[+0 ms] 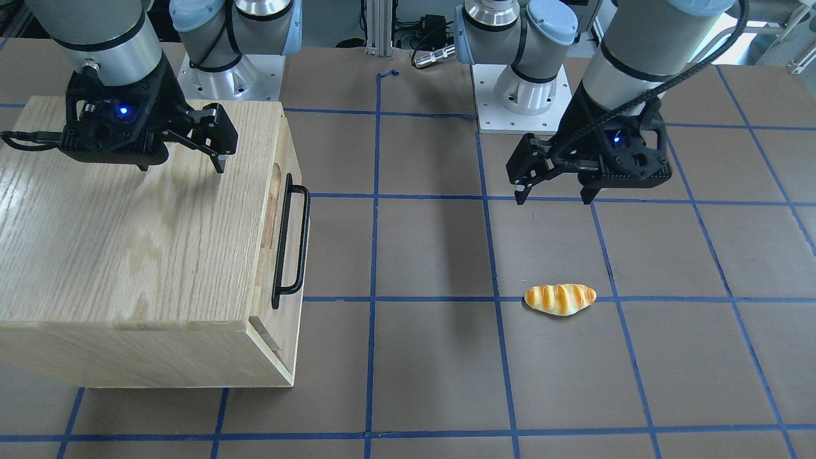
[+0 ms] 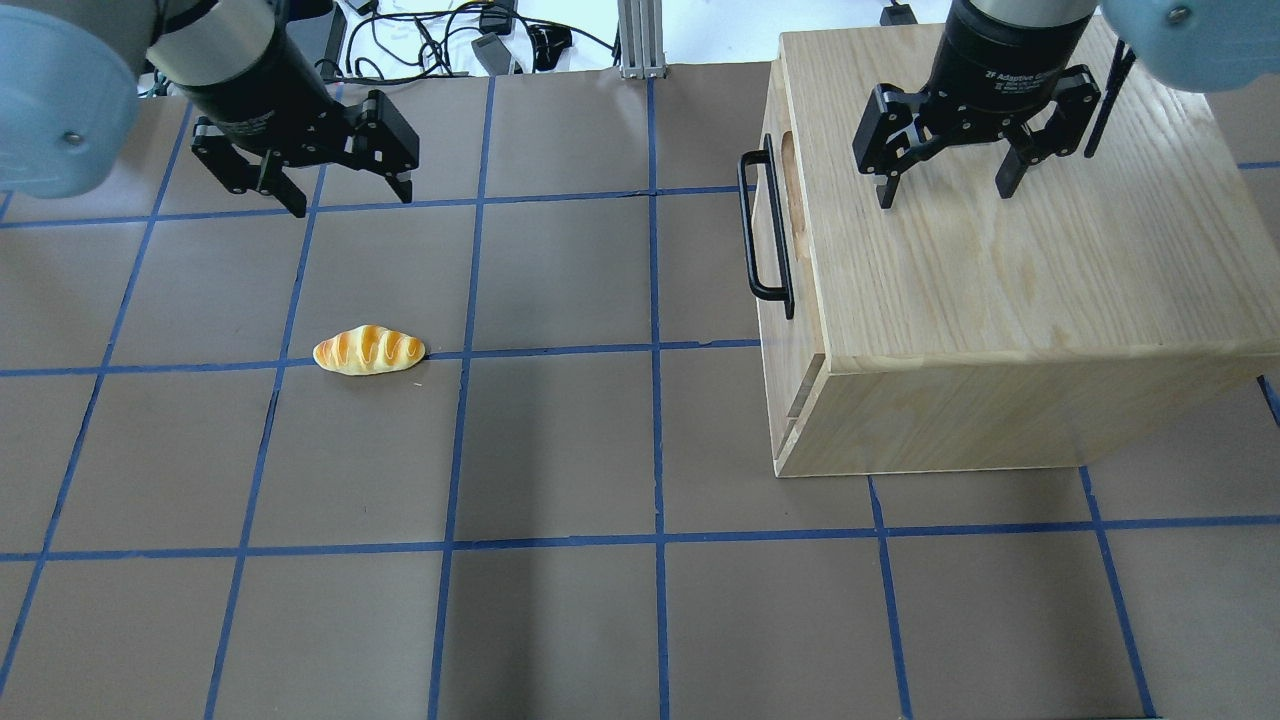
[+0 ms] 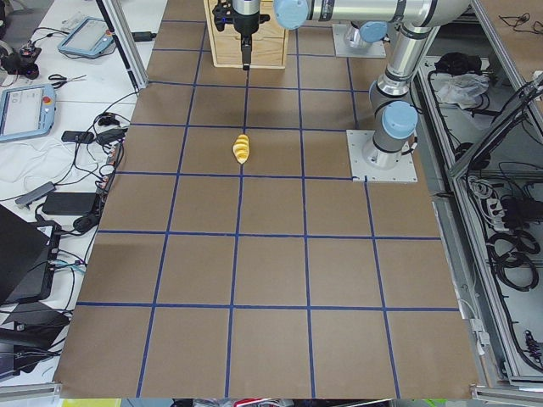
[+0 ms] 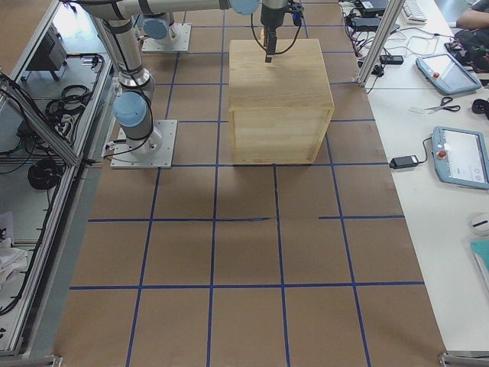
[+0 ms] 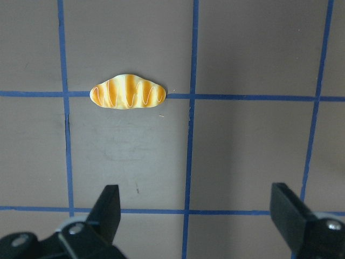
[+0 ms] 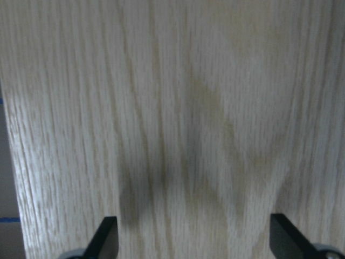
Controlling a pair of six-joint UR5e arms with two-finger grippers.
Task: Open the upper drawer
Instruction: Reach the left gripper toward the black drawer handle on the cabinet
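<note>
The only writing I can read is white lettering on the black collar above my right claw (image 2: 945,195): "2F Adaptive", with the rest curving out of sight. That claw hangs spread wide and holds nothing, above the top of the pale-wood cabinet (image 2: 1000,300), back from its front edge. Its own camera shows little beyond wood grain, two dark fingertips (image 6: 105,237) cut off at the bottom corners, and a sliver of desk (image 2: 560,450) at the left edge.

The upper drawer (image 2: 803,270) sits in the cabinet's front face, the side turned toward the middle of the desk. Its front looks flush with the cabinet, so whatever is inside is hidden. The black bar handle (image 2: 765,235) stands off the panel. The oval slot (image 2: 790,180) behind it shows only a darker wood tone. The seam under the drawer is a thin line near the cabinet's corner.

My left claw (image 2: 352,203) is also spread wide and empty, hovering over bare desk. A striped bread roll (image 2: 368,350) lies alone on a blue tape line, apart from that claw and well apart from the cabinet.
</note>
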